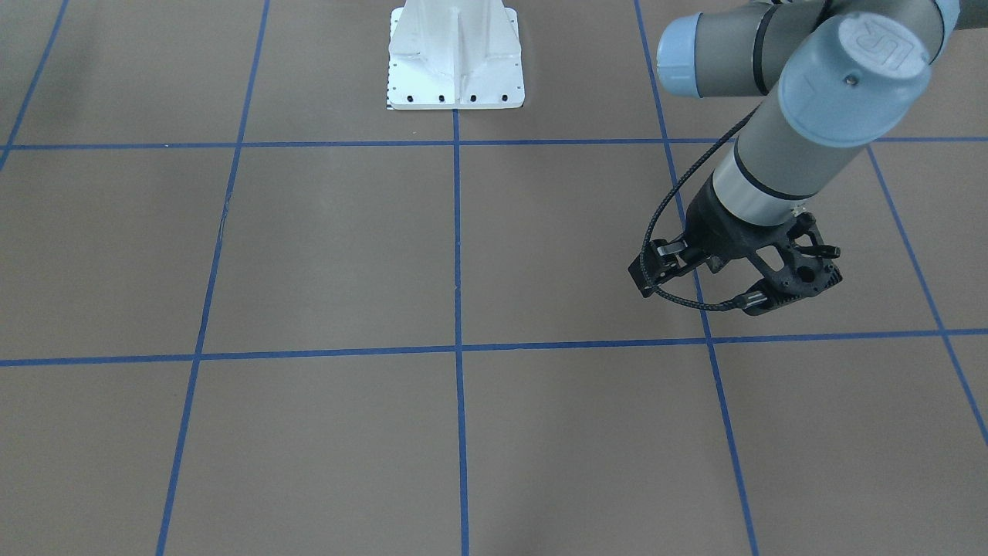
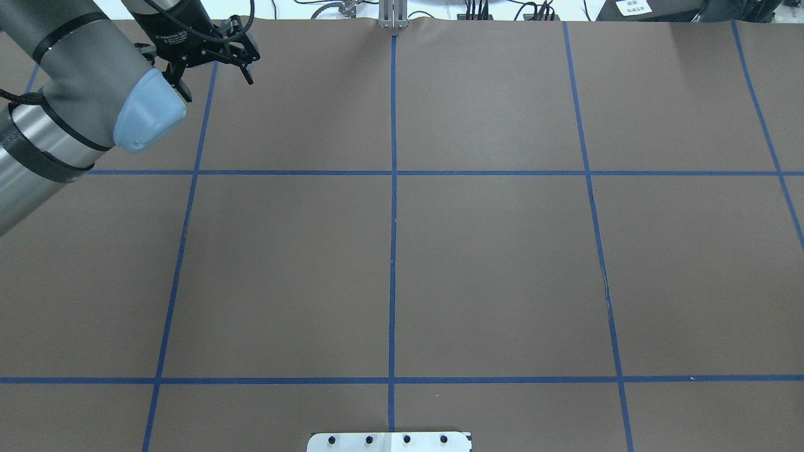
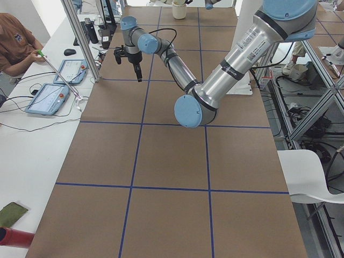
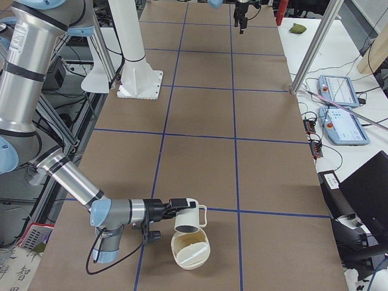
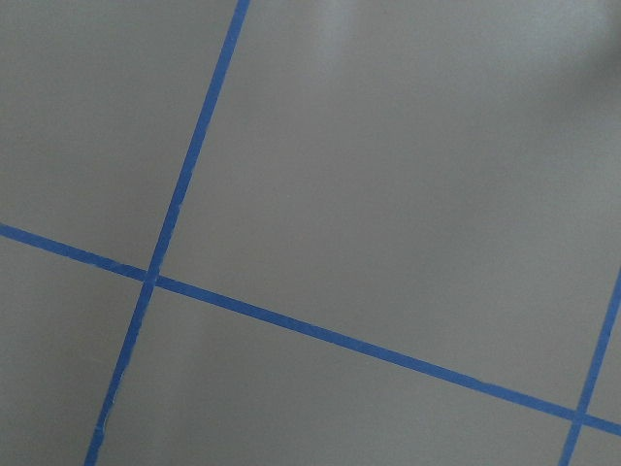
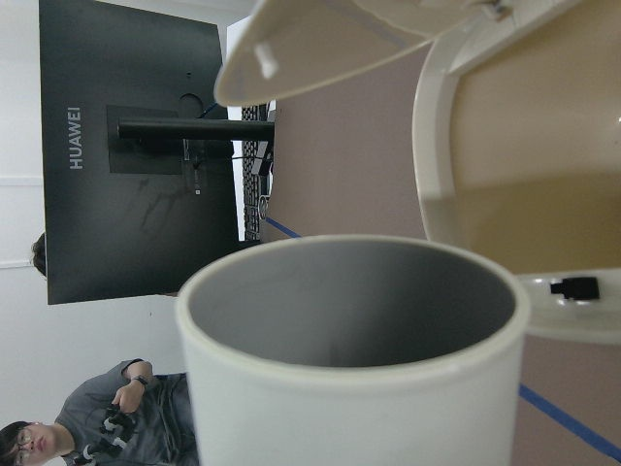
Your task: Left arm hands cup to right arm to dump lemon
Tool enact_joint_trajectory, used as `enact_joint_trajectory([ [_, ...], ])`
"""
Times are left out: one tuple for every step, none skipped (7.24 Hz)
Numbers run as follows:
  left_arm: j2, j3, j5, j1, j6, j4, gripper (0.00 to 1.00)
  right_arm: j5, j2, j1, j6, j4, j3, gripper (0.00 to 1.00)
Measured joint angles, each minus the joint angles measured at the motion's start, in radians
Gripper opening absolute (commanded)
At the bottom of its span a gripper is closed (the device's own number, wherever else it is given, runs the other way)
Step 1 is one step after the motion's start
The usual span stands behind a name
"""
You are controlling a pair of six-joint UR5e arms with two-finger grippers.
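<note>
While the front-facing view shows the left gripper (image 1: pixel 668 266) at mid right over the table (image 1: pixel 324 255), its jaws stand wide open. In the right-side view, lower centre, the right gripper (image 4: pixel 180 208) meets the body of the cup (image 4: pixel 189 224), which is tipped over a cream bowl (image 4: pixel 193 257); the jaws are unclear. The right wrist view shows its grey inside bare. It is likely stiff, slippery and breakable, so the body seems the best hold.

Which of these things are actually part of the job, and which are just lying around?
Job: cup, tipped in the right arm's hold; cream bowl under it; left arm, far off. No lemon visible.
Lying about: control tablets; black monitor; green pouch.
</note>
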Motion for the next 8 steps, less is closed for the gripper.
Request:
enact_joint_trajectory([
  [0.0,0.0,0.0,0.0,0.0,0.0,1.0,0.0,0.011,0.006,0.031,0.004,-0.006,0.0],
  [-0.001,0.0,0.0,-0.001,0.0,0.0,1.0,0.0,0.022,0.012,0.058,0.006,-0.013,0.0],
  [-0.004,0.0,0.0,-0.002,0.0,0.0,1.0,0.003,0.029,0.021,0.093,0.009,-0.02,0.0],
  [-0.009,0.0,0.001,-0.002,0.0,0.001,1.0,0.008,0.031,0.031,0.137,0.018,-0.026,0.0],
  [-0.012,0.0,0.002,-0.005,0.001,0.001,1.0,0.01,0.032,0.038,0.17,0.028,-0.032,0.0],
  [-0.017,0.0,0.004,-0.008,0.001,0.002,1.0,0.011,0.033,0.044,0.191,0.037,-0.041,0.0],
  [-0.021,0.0,0.013,-0.011,0.003,0.003,1.0,0.012,0.033,0.052,0.216,0.047,-0.048,0.0],
  [-0.023,0.0,0.025,-0.011,0.007,0.004,1.0,0.013,0.035,0.06,0.243,0.054,-0.053,0.0],
])
